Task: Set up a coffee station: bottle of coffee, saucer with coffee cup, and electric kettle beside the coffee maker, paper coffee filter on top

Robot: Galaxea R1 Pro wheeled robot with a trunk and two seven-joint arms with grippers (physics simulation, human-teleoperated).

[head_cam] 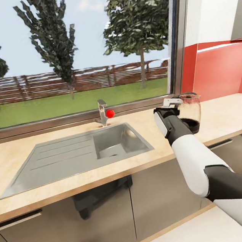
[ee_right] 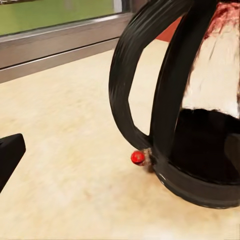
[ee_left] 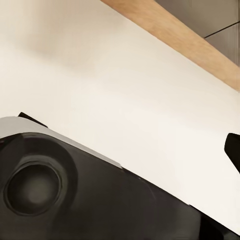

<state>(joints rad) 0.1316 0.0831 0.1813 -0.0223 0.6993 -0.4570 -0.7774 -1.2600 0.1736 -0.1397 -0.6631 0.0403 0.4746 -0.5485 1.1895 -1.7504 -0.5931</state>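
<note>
Item 1. Bench [head_cam: 22,158]: pale wood-grain top running the full width of the head view under a wide window [head_cam: 73,54].

Item 2. Sink [head_cam: 73,152]: stainless steel, set into the bench left of centre; ribbed drainer on its left, basin on its right.

Item 3. Tap [head_cam: 103,113]: metal, at the far edge of the sink against the window sill, with a red knob [head_cam: 110,113] on its right side.

Item 4. Cabinet fronts [head_cam: 154,193]: grey, below the bench, with a dark reflection beneath the sink.

Item 5. Right pincer [head_cam: 172,108]: on the black-and-white right arm, raised over the bench right of the sink, at the handle of the kettle. Whether it pinches the handle or stands spread cannot be told; in the right wrist view one black fingertip [ee_right: 9,155] sits apart from the handle.

Item 6. Electric kettle [head_cam: 191,113]: clear glass body, dark band [ee_right: 200,187] at the base, black loop handle [ee_right: 145,80]; upright on the bench, right of the sink, near the red wall panel [head_cam: 221,70].

Item 7. Left pincer: state cannot be told; the left wrist view gives a white surface [ee_left: 140,100] and a dark rounded robot part [ee_left: 60,185].
</note>
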